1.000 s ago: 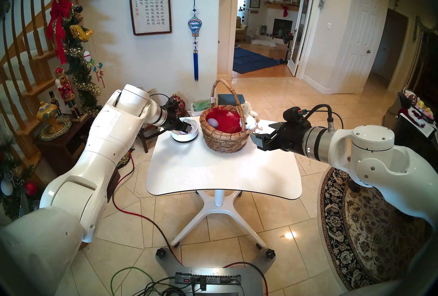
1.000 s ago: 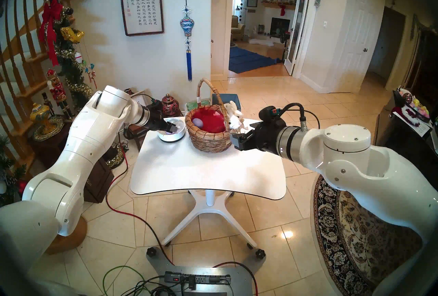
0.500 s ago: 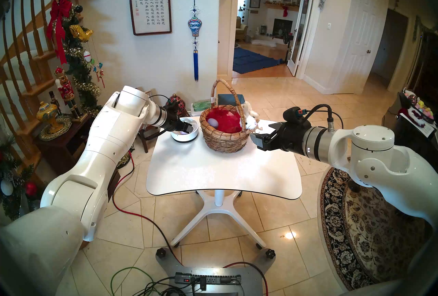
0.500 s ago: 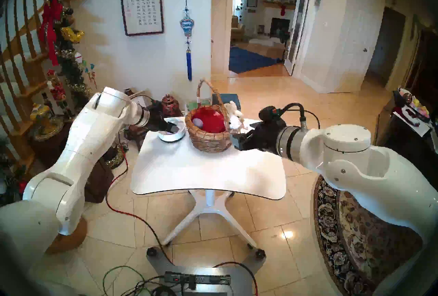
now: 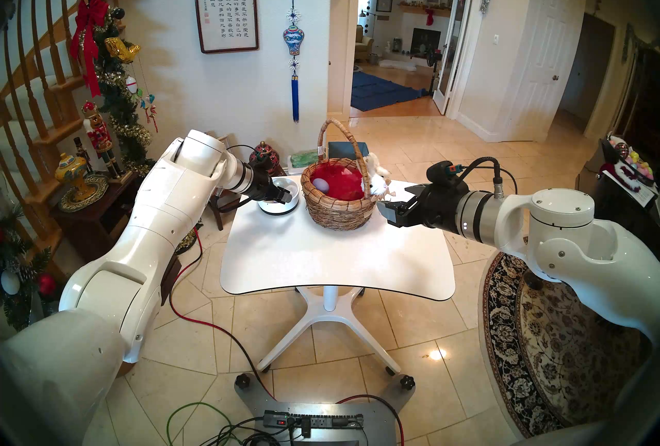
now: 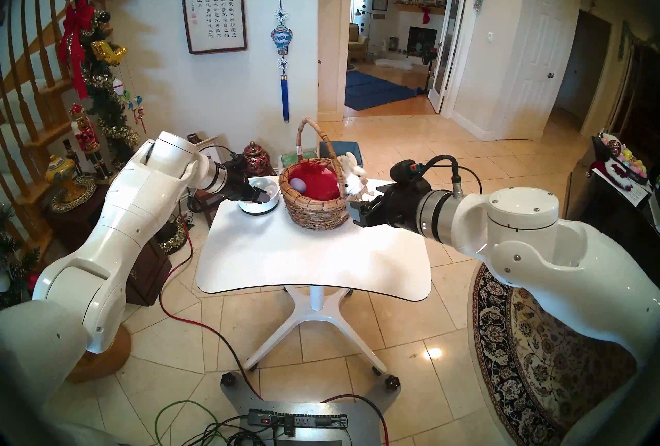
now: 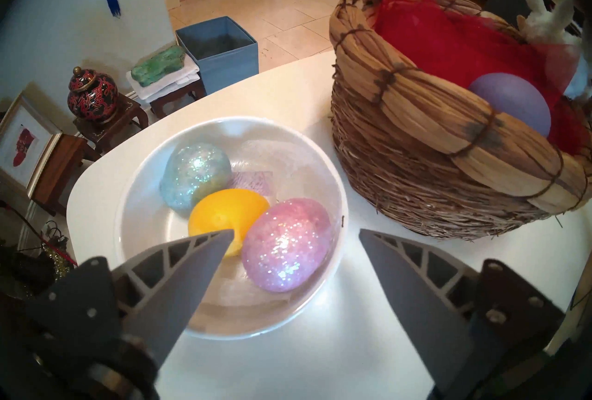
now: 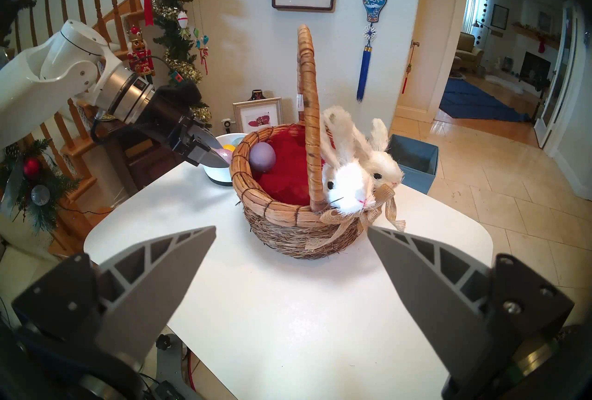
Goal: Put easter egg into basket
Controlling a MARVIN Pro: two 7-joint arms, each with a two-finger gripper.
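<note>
The brown wicker basket (image 5: 337, 206) (image 8: 282, 223) stands on the white table (image 5: 335, 256), lined in red, with white plush bunnies (image 8: 346, 184) on its rim. A purple egg (image 7: 509, 104) (image 5: 320, 185) lies inside it. Left of it a white bowl (image 7: 128, 197) (image 5: 276, 209) holds a blue glitter egg (image 7: 195, 178), a yellow egg (image 7: 229, 213) and a pink glitter egg (image 7: 286, 255). My left gripper (image 7: 294, 232) (image 5: 284, 194) hangs open just over the bowl, its fingers astride the pink egg. My right gripper (image 5: 393, 200) (image 8: 291, 229) is open and empty, right of the basket.
The basket's tall arched handle (image 5: 339, 141) rises above its rim. Behind the table sit a blue box (image 7: 221, 47) and small wooden stands with a red and black jar (image 7: 91, 98). A patterned rug (image 5: 557, 345) lies at the right.
My left gripper has sunk a little lower and nearer into the bowl, still open. The right arm, the basket and the eggs have not moved.
</note>
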